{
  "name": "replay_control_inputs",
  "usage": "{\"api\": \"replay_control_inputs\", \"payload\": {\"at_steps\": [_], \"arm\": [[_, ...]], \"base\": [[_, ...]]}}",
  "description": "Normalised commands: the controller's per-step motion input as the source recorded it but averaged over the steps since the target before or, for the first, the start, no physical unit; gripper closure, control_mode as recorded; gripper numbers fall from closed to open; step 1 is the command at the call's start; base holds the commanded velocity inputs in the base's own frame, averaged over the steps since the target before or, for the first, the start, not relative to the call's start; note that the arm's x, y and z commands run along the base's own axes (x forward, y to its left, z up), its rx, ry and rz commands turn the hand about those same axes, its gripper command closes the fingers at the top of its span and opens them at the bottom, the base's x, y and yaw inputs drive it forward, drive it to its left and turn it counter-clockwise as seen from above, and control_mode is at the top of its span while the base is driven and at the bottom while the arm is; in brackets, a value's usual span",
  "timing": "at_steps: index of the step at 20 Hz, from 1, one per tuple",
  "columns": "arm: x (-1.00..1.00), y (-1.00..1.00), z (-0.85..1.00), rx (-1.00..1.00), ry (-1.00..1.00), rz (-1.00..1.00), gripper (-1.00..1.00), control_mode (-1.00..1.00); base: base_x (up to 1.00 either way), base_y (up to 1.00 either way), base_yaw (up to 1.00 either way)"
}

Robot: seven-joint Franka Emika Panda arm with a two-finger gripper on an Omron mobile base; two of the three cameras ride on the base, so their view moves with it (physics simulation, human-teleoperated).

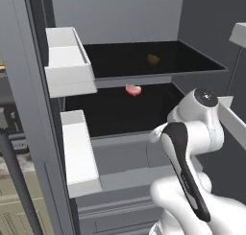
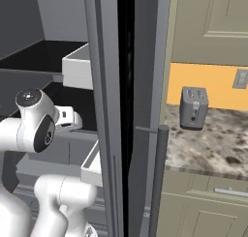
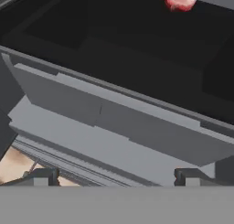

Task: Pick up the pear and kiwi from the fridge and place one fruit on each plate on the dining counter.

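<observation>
The fridge [image 1: 129,18] stands open in front of me, with black shelf recesses. Far back on the upper shelf lies a small olive-yellow fruit that looks like the pear [image 1: 153,59]. A pink lump [image 1: 133,89] rests at the back of the shelf below and sits at the top edge of the hand view as the pink lump [image 3: 178,0]. My gripper [image 3: 116,176] is open and empty. It hovers in front of the grey drawer fronts [image 3: 123,122], below the pink lump's shelf. The kiwi, the plates and the dining counter are out of view.
Two white door bins [image 1: 69,61] [image 1: 79,152] stick out on the left. The fridge door's edge [image 2: 114,110] and its dark handle [image 2: 160,178] stand close to my right. Beyond them a grey toaster [image 2: 193,108] sits on a marble wall counter [image 2: 213,144].
</observation>
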Motion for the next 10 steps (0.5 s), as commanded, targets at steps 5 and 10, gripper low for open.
{"api": "replay_control_inputs", "payload": {"at_steps": [5, 10], "arm": [[0.37, 0.00, 0.62, 0.00, -0.17, 0.00, -1.00, -1.00], [0.20, 0.00, 0.41, 0.00, -0.15, -0.06, -1.00, -1.00]], "base": [[0.00, 0.00, 0.00], [0.00, 0.00, 0.00]]}}
